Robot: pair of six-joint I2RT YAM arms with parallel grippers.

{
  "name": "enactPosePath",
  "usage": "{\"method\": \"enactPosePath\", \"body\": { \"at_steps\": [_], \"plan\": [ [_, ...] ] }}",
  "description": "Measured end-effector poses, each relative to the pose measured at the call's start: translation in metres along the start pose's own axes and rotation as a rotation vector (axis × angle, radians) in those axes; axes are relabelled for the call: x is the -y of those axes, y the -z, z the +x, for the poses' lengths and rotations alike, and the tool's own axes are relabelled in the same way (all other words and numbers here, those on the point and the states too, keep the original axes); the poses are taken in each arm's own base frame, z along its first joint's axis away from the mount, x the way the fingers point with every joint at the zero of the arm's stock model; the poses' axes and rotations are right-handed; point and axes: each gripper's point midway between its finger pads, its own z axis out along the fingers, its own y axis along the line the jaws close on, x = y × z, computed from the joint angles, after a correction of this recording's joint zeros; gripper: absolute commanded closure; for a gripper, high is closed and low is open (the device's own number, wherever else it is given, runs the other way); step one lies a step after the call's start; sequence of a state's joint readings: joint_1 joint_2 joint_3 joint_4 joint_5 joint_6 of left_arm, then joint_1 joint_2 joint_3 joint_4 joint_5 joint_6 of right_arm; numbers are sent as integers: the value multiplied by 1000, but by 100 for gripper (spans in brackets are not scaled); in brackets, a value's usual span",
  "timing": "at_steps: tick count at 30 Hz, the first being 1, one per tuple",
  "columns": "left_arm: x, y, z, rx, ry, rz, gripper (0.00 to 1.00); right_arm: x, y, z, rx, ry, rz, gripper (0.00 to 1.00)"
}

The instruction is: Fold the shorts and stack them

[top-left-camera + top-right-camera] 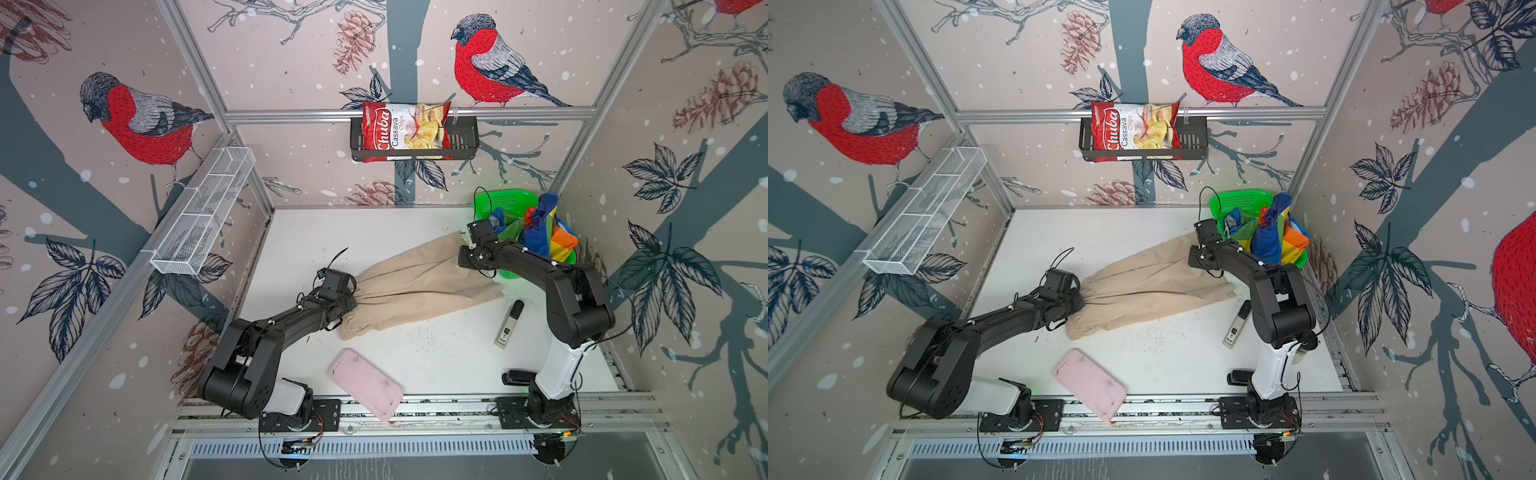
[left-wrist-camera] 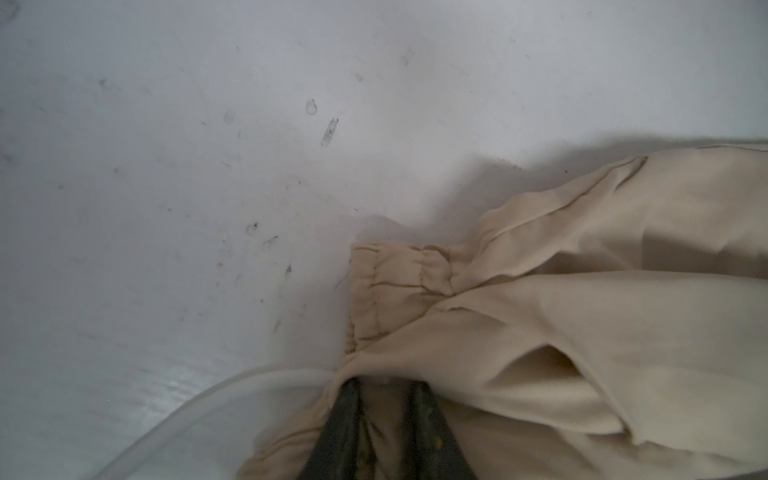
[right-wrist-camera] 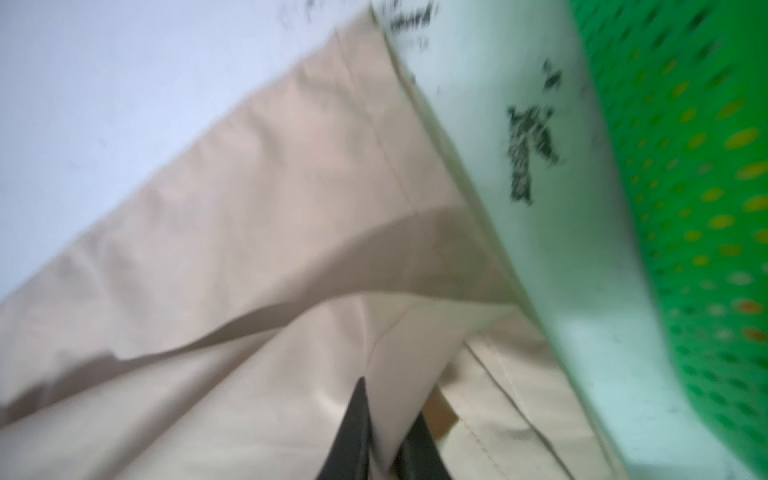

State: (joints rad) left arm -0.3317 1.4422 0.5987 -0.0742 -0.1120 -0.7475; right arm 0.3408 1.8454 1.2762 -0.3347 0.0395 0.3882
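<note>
Barely begun: plain beige cloth shorts (image 1: 415,286) lie stretched unfolded on the white desk (image 1: 353,232), left end effector (image 2: 384,386) partly open at the waistband (image 2: 390,286), right end effector (image 3: 386,399) clamped on a leg hem (image 3: 415,104), while shiny rainbow-striped shorts (image 1: 544,232) wait bunched in the green plastic mesh basket (image 1: 505,199)

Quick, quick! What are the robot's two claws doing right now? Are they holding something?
Left gripper: partly open, at the waistband end of the beige shorts.
Right gripper: closed, pinching the leg end of the beige shorts.
</note>
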Motion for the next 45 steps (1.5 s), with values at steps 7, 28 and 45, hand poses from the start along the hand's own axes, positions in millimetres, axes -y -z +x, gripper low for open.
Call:
{"method": "enactPosePath", "body": {
  "at_steps": [7, 28, 45],
  "plan": [
    [5, -7, -8, 32, -10, 9, 79, -3, 2, -60, 78, -47, -49, 99],
    [14, -15, -14, 31, -16, 18, 80, -3, -32, -68, 23, -66, -75, 31],
    [12, -16, -13, 27, -15, 18, 81, 7, -52, 6, -61, -46, -56, 34]
  ]
}}
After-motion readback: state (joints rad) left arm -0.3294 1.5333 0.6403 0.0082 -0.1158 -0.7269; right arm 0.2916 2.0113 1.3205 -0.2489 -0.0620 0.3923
